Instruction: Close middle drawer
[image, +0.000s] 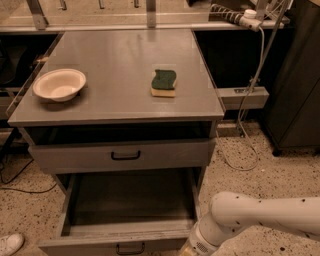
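Middle drawer (130, 200): wide grey metal, long deep tray, shallow front panel, small black bar handle (131, 248) centred on panel. Pulled far out, level, front panel at bottom edge of view. Gripper out of sight below that edge, past white arm wrist (202, 240) just beside drawer's front right corner; handle left of it.

- You will find no text, label, brand, number or sign here that can be read.
- The grey bracket (243, 95) just right of the table (120, 55) carries a small dark mark, too small for you to make out.
- The white arm (260, 215) at the lower right shows only dark specks, no lettering; its gripper is out of view past the bottom edge.
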